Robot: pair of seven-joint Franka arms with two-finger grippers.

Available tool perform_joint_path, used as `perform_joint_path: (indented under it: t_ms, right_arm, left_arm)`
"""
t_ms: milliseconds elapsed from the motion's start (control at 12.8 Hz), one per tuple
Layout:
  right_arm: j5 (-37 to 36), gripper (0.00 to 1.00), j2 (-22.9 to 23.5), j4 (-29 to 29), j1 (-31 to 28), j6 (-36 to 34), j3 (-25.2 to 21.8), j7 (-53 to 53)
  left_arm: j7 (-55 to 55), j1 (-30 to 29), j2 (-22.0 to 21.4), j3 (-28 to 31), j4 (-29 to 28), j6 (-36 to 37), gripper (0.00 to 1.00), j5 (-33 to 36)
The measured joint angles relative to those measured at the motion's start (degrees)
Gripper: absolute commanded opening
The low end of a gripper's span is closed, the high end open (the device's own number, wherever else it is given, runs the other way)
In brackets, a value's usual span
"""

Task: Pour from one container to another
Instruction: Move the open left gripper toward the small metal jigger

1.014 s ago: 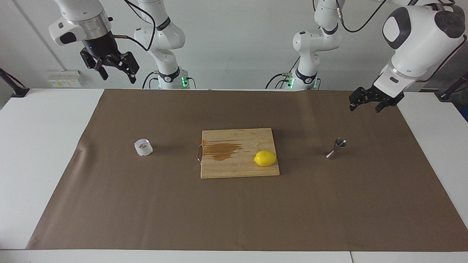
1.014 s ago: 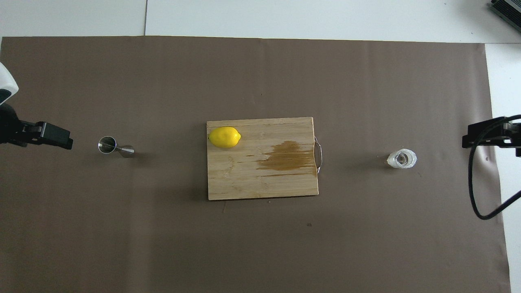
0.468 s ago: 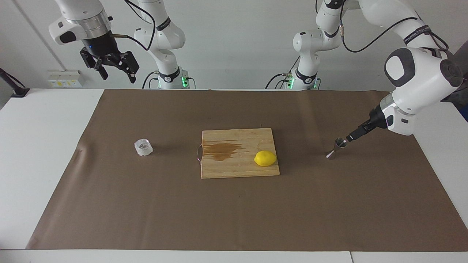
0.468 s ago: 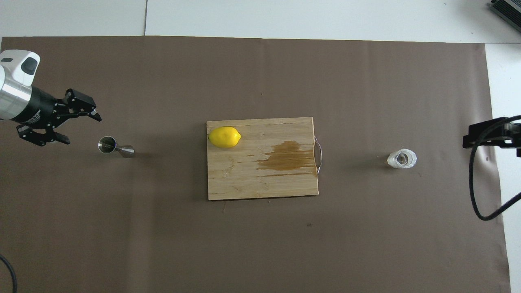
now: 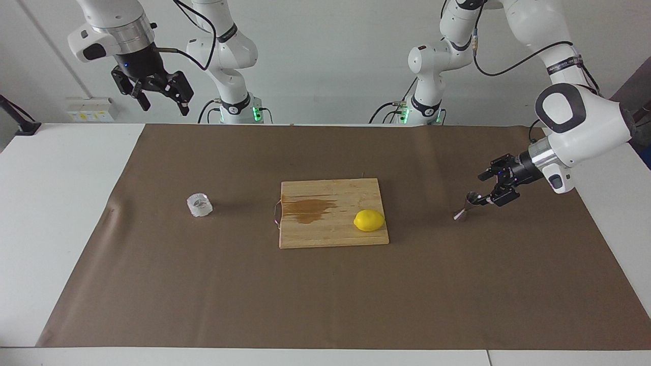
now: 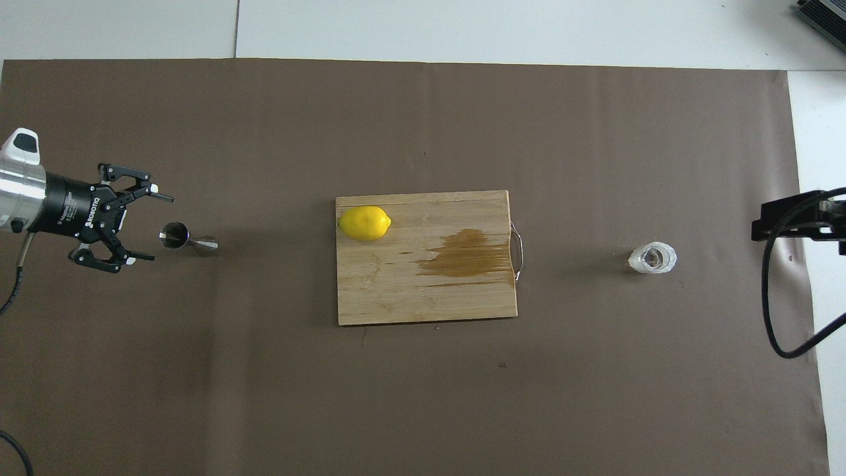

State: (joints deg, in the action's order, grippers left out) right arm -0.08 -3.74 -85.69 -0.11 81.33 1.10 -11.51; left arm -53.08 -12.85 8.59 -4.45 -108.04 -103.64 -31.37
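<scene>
Since the earlier frame, the left end effector (image 5: 482, 189) has come down from the air at its own end of the bench and turned to point mostly downward, so that it now sits low just beside the steel jigger (image 5: 468, 205), on the side toward the left arm's end. Its fingers (image 6: 162, 197) stand spread apart and point at the jigger's upper cone; they straddle nothing yet, and whether a fingertip touches the rim cannot be told. The jigger stands on the brown paper cover (image 5: 325, 295) of the bench (image 5: 51, 203).

The right end effector (image 5: 161, 104) waits raised high above the right arm's end of the bench, midway between front and back, with its fingers apart and nothing between them. The clear faceted glass cup (image 5: 199, 205) stands upright on the paper, well apart from that end effector and untouched.

Between cup and jigger lies a wooden cutting board (image 5: 330, 239) with a metal handle (image 5: 276, 214) on the edge facing the cup. On the board are a dark wet stain (image 5: 307, 209) toward the handle end and a lemon (image 5: 368, 220) toward the jigger end.
</scene>
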Motion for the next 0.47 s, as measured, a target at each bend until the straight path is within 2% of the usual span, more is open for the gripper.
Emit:
perform_joint_path:
  t_ms: [468]
  right_arm:
    - [0.0, 1.0, 0.0, 0.0, 0.0, 0.0, 0.0, 0.0]
  left_arm:
    - [-9.27, -3.65, -0.53, 0.08, -10.49, -10.43, 1.0, -17.71]
